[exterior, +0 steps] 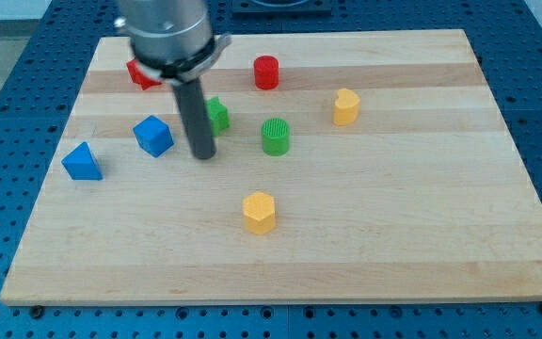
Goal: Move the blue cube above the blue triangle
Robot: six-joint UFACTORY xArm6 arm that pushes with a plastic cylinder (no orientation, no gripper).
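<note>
The arm ends in a bare dark rod, so there is no tool here to be released, clenched or grasping anything. My tip [202,155] rests on the wooden table [393,245], just to the view's right of the blue cube [153,136], with a narrow gap between them; I cannot tell for sure whether they touch. The blue cube sits in the table's left half, up and to the right of the blue triangle [83,162], which lies near the left edge. The two blue blocks are near each other but apart.

Behind the rod, a green block [218,114] peeks out on its right side, partly hidden, shape unclear. A green cylinder [275,137] stands further right, apart from it. A red block [141,74] shows at the view's top left, half covered by the arm's grey body [167,33]. A red cylinder [266,72] stands near the top edge. A yellow block [346,106] lies to the right of centre, and a yellow hexagonal block [260,212] sits alone toward the view's bottom
</note>
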